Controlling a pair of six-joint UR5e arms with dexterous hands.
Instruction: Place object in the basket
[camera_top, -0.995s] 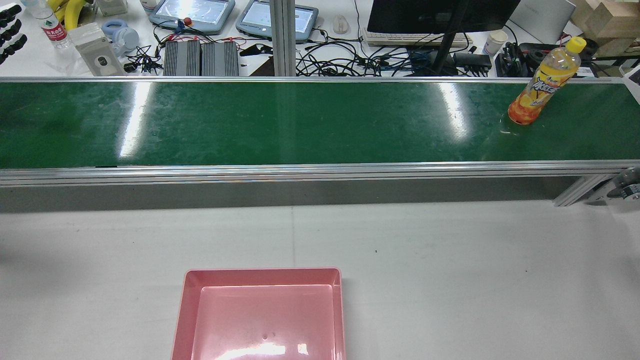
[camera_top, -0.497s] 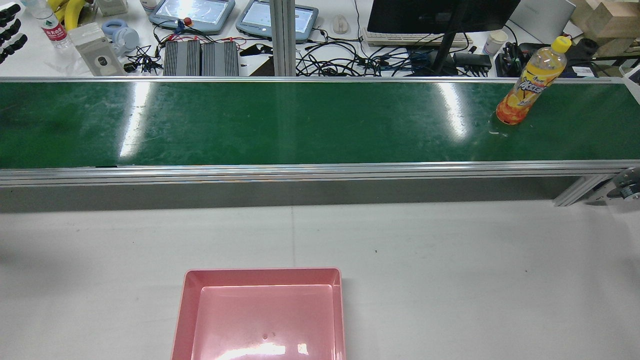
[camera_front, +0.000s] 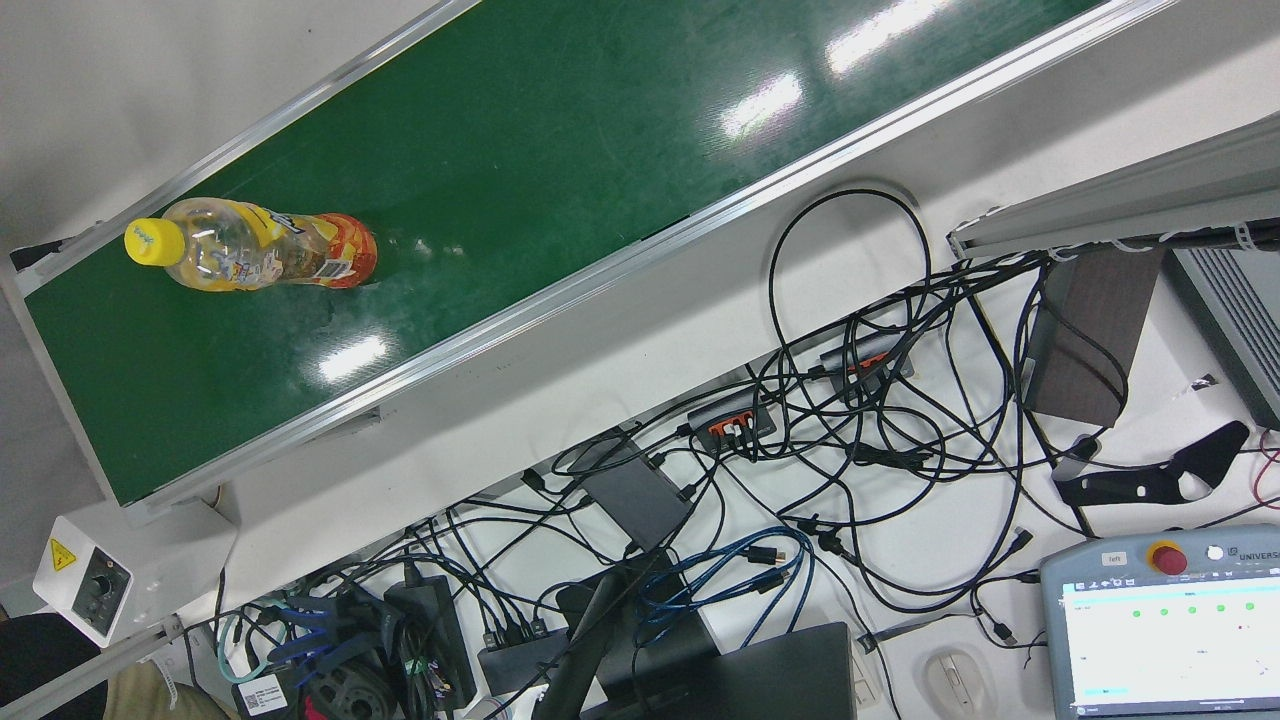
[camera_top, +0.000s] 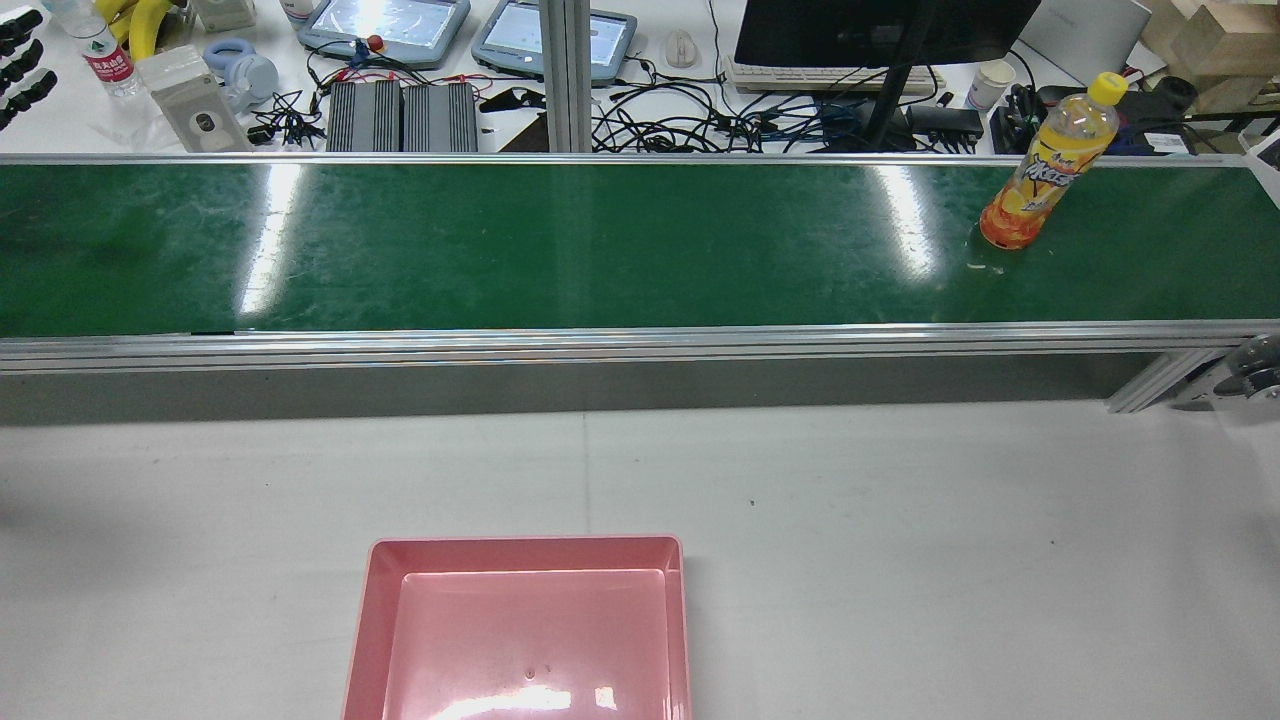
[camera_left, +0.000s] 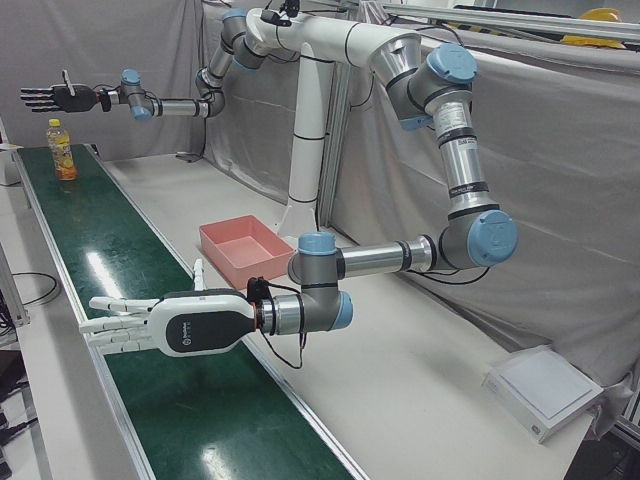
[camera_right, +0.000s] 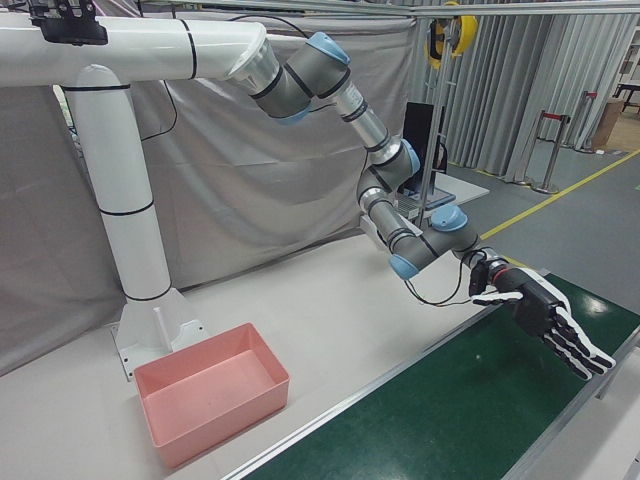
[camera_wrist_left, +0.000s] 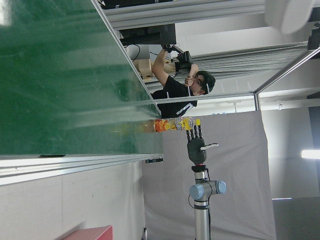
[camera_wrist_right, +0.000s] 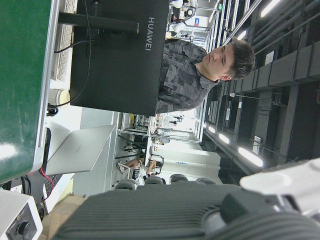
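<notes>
1. Nothing is grasped yet; this looks like the waiting step. One bottle (camera_top: 1040, 180) stands upright on the green belt (camera_top: 500, 250), toward the robot's right end.
2. The right robot hand (camera_left: 55, 97) hovers near the bottle, fingers spread, holding nothing.
3. The left robot hand (camera_left: 150, 325) is spread too, over the belt's other end, also holding nothing.
4. Next move, I'd say: the right hand wraps around the bottle and carries it to the basket.
5. One pink basket (camera_top: 525, 542) sits on the desk (camera_top: 900, 550), well apart from the bottle.
</notes>
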